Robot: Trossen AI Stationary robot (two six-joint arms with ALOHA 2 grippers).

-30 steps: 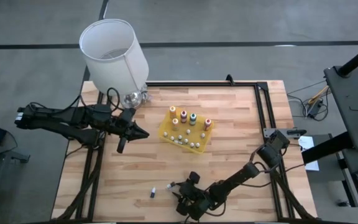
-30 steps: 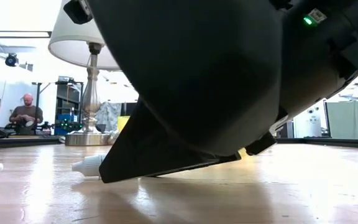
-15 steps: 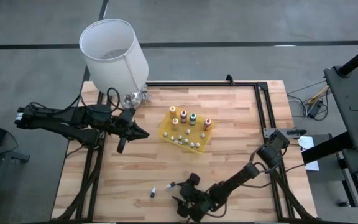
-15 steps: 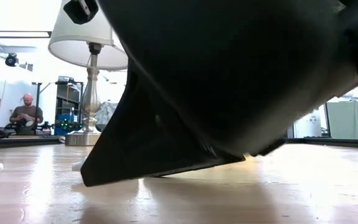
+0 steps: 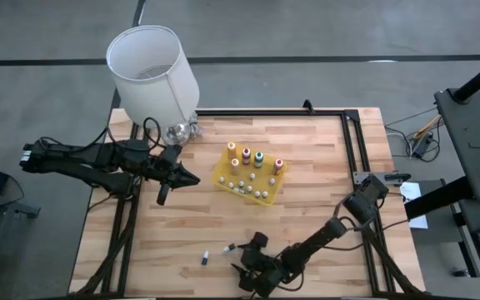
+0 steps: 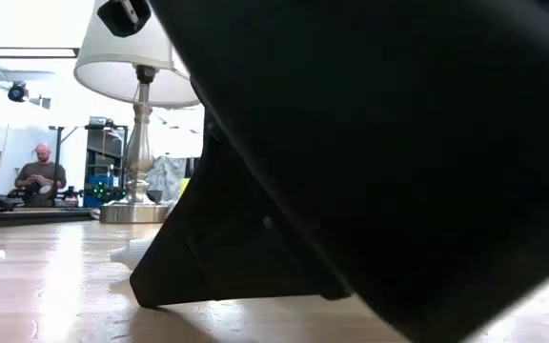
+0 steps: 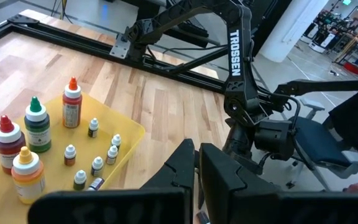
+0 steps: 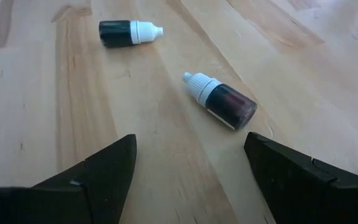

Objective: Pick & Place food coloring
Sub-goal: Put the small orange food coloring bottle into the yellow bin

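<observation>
The right gripper (image 5: 242,271) is lowered to the near edge of the wooden table (image 5: 323,200) with its fingers (image 8: 98,171) spread wide and nothing held between them; two small dark vials lie on their sides on the wood just ahead of it, one (image 8: 219,101) nearer and one (image 8: 129,32) farther off, apart from each other; most of the remaining bottles (image 7: 36,121) stand upright in the yellow tray (image 5: 223,177) at the table's middle; the left gripper (image 5: 192,177) is closed, empty, just beside the tray; a lamp (image 5: 152,71) stands at the far left corner.
</observation>
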